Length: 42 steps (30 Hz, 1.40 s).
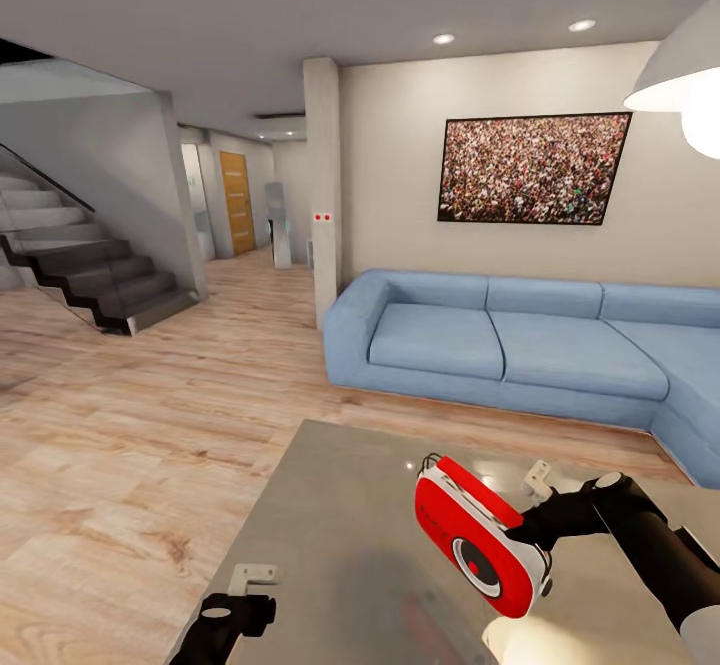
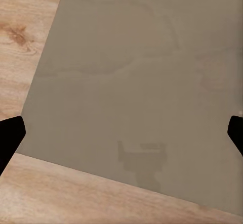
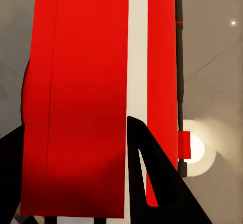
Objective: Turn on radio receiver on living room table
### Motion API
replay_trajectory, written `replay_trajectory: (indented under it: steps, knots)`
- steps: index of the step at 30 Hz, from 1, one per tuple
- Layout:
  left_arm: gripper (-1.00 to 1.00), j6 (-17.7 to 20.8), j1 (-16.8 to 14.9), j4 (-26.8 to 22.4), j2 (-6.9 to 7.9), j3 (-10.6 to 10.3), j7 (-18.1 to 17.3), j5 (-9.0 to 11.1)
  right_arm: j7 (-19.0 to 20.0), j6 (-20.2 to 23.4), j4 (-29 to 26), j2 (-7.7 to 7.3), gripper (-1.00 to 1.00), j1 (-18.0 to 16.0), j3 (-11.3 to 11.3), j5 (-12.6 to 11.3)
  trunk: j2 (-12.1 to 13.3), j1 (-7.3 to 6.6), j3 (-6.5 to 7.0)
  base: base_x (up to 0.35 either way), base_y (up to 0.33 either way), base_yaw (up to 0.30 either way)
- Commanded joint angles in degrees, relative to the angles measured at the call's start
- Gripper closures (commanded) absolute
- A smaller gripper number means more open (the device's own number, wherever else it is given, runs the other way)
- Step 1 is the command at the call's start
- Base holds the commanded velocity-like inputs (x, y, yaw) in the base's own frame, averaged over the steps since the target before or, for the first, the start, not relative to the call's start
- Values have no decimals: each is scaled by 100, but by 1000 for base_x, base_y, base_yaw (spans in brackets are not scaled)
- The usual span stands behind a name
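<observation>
While you look out from the head view, the living room spreads ahead of you: light wood floor, a light blue sofa along the far wall, a framed picture of a crowd above it, a white hanging lamp at the upper right, and a dark staircase off to the left with a wooden door down the hall beyond.

Directly below you sits the bench, its glossy grey top throwing back a bright spot of lamp light near the right arm.

Your right hand has the radio lifted clear of the bench and tilted, its round dial facing you with a red centre. In the right wrist view the red body with its white side strip runs between the two dark fingers, which are closed against it, so the hand is gripping the radio. The thin handle lies along one edge.

Your left hand hangs over the near left corner of the bench, holding nothing; in the left wrist view its fingertips sit wide apart at either edge, above the bare grey bench.

No writing or brand mark can be read on the radio.
</observation>
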Motion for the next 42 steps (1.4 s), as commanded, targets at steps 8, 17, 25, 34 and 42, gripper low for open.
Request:
replay_trajectory:
  steps: [8, 17, 25, 34, 42]
  knots:
    - [-100, 0, 0, 0, 3, 0, 0, -2, -1, 0, -2, 0, 100, -2, -1, -19, 200, -110, 90, 0, 0, 0]
    - [-100, 0, 2, 0, 3, 0, 0, -6, 33, 0, -2, 5, 100, -1, -1, -27, 561, -308, 252, 0, 0, 0]
    - [-100, 0, 0, 0, -12, 0, -7, 0, 32, 0, -3, 15, 100, -2, -9, -359, 682, -374, 306, 0, 0, 0]
    - [-100, -155, 0, 0, -34, 3, -14, 6, -15, 0, -2, 10, 100, -2, -2, -681, 682, -374, 306, 0, 0, 0]
    - [-100, -645, 0, 37, -60, 19, -48, 36, 65, -7, -2, 14, 100, -2, -4, -725, 682, -374, 306, 0, 0, 0]
